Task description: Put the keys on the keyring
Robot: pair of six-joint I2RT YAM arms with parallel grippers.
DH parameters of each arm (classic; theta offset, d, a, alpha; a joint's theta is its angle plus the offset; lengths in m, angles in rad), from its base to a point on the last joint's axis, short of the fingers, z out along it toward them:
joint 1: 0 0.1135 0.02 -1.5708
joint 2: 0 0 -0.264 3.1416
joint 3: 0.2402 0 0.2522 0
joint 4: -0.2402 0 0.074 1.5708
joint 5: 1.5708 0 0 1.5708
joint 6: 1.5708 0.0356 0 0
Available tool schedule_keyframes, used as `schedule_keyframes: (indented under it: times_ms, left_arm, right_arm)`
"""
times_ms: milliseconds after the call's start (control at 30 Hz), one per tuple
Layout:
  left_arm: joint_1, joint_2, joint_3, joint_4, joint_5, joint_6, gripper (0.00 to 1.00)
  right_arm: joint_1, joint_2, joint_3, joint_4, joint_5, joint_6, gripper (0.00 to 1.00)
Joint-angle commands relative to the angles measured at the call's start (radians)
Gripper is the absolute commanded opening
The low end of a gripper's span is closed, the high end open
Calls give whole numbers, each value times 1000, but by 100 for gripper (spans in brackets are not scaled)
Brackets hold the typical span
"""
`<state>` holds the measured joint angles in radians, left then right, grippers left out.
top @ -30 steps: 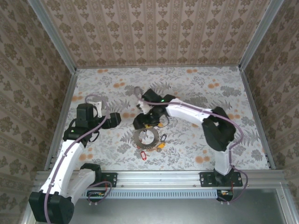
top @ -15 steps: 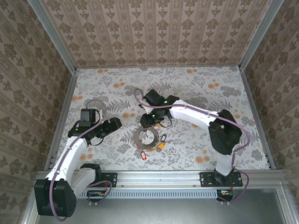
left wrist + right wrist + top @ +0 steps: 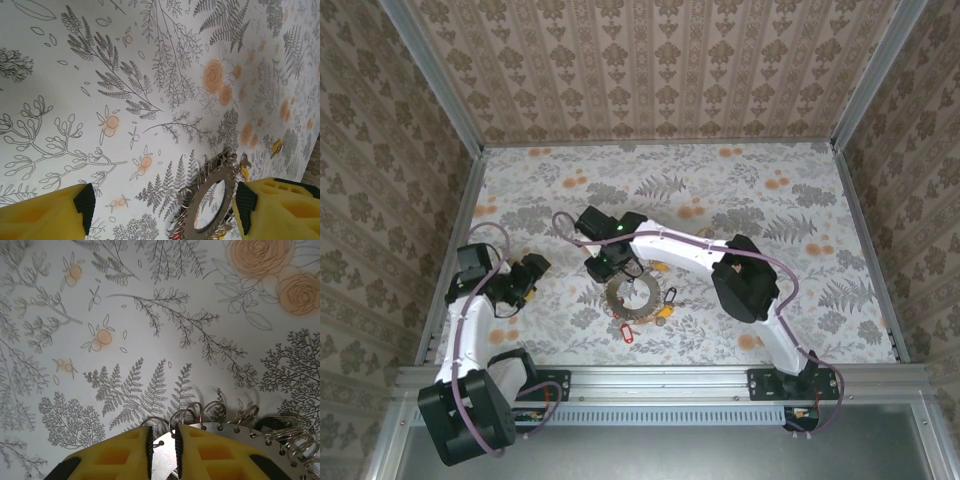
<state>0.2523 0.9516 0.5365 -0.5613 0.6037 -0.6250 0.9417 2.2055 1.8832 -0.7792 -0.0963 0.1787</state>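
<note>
Reaching leftward — right hand (image 3: 163, 440) closing above the keyring (image 3: 235, 442).

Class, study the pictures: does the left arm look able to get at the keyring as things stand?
Probably yes. The left gripper stands open facing the keyring, with bare tablecloth between them. The right gripper is closing above the ring's rim, so neither side is taken.

Floral table (image 3: 770, 200) with keyring (image 3: 614, 298), tagged keys (image 3: 626, 334) alongside
</note>
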Motion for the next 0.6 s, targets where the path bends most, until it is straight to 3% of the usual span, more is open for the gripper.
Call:
schedule_keyframes:
  times_ms: [0,567]
  left_arm:
    - [13,14,-6,3,30,26,78]
    - [15,46,-5,29,33,71,78]
  right_arm:
    - [8,56,67,-135,59,-24,22]
    - [31,232,273,-292,111,1,18]
